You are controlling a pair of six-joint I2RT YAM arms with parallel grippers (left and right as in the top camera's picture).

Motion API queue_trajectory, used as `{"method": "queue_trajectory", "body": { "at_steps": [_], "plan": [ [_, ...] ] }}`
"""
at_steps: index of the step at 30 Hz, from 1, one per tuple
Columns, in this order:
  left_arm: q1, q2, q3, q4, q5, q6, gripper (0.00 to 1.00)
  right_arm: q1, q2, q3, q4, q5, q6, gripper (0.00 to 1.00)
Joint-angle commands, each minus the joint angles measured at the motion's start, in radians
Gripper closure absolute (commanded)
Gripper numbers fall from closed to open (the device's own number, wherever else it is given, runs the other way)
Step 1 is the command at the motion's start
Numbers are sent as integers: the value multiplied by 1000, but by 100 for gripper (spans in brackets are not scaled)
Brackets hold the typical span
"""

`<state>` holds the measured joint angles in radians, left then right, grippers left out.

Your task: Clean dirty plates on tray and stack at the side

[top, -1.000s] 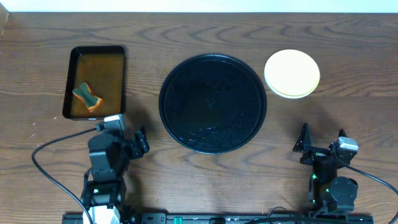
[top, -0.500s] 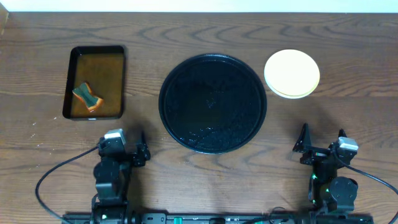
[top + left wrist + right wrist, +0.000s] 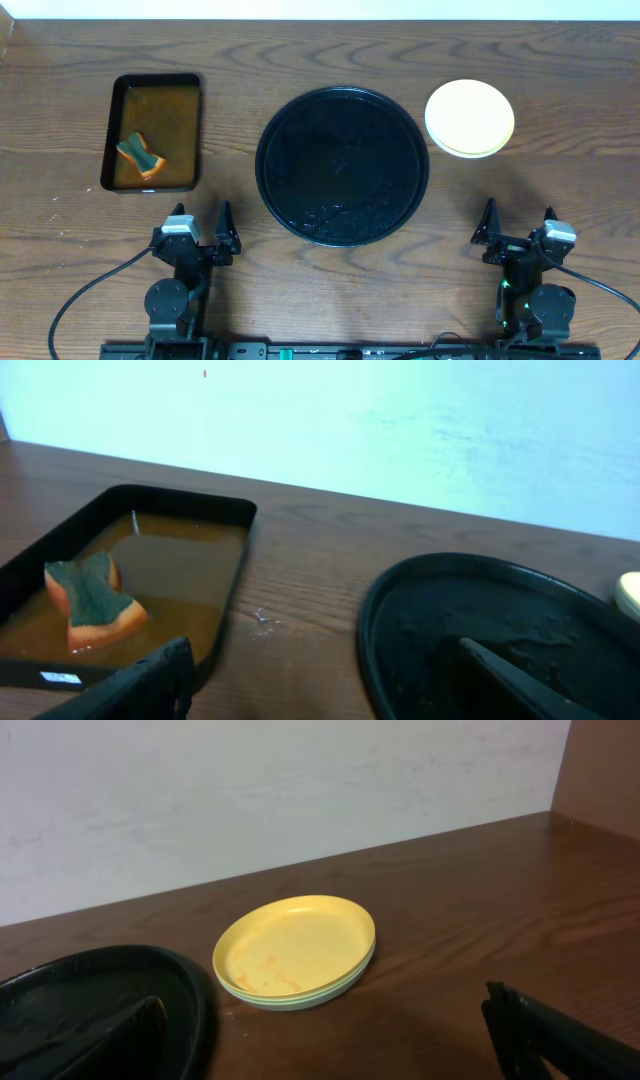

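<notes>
The large round black tray [image 3: 342,166] sits mid-table with no plates on it; it also shows in the left wrist view [image 3: 480,640] and the right wrist view [image 3: 90,1000]. The plates [image 3: 469,118] are stacked right of the tray, the pale yellow one on top with faint orange streaks and pale green rims beneath [image 3: 295,952]. My left gripper [image 3: 200,225] is open and empty near the front edge, left of the tray. My right gripper [image 3: 517,224] is open and empty at the front right, in front of the stack.
A small rectangular black tray of brown liquid [image 3: 153,132] holds an orange-and-green sponge [image 3: 140,155] at the far left; both show in the left wrist view, tray [image 3: 190,575] and sponge [image 3: 92,600]. A pale wall runs behind the table.
My left arm has drawn back toward the front edge and straightened, its gripper now pointing away from me. The right arm, tray and plates have not moved.
</notes>
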<state>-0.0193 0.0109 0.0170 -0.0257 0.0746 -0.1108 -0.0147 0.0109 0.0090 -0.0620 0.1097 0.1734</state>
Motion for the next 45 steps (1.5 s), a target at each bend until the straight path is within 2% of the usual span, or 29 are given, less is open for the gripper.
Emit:
{"method": "queue_trajectory", "body": {
  "at_steps": [1,45],
  "plan": [
    [-6,-9,-13,-43,6,100,18,-4,-5,-3,-1,10,-14,1],
    [-6,-7,-13,-40,-5,117,18,-4,-5,-3,-1,10,-14,1]
  ]
}}
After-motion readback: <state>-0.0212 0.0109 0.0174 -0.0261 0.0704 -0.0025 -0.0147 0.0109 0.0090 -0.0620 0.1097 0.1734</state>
